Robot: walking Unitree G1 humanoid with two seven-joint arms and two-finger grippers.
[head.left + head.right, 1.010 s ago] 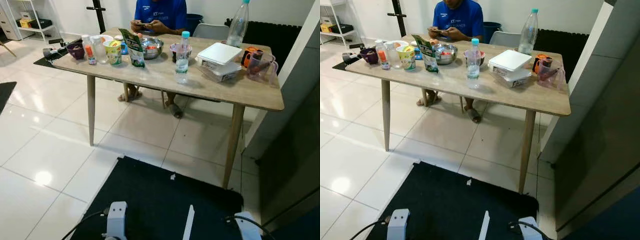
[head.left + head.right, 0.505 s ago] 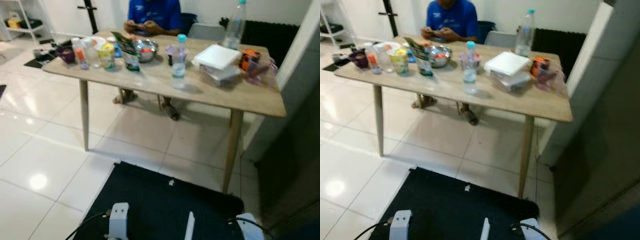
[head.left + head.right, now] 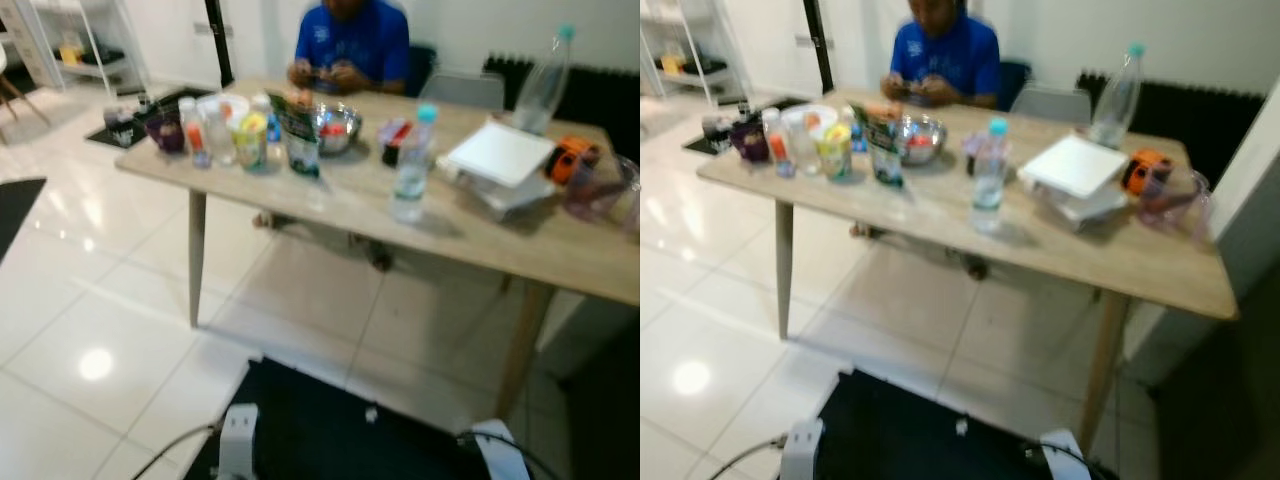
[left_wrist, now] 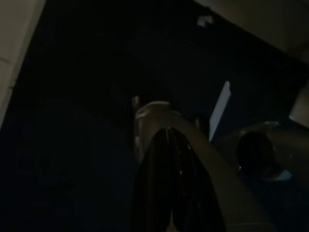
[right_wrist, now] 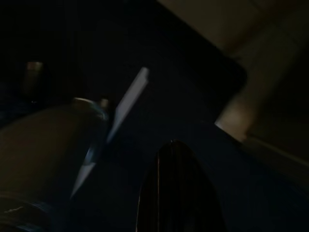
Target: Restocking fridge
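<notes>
Light wooden counter ahead of me, view blurred. Two clear plastic water bottles: one mid-counter, one at far edge. One steel bowl, one white lidded box. One person in blue shirt seated behind. My left hand and right hand hang over black mat, fingers pressed together, holding nothing.

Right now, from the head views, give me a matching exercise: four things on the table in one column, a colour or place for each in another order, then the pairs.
Things:
1. metal bowl
2. water bottle with teal cap
3. white box
4. purple cup

Descriptions:
A. near the table's left end, as the robot sees it
B. standing alone near the middle of the table, closest to the front edge
C. just in front of the seated person in blue
D. flat, to the right of the middle, beside an orange object

Pairs: 1-C, 2-B, 3-D, 4-A
</notes>
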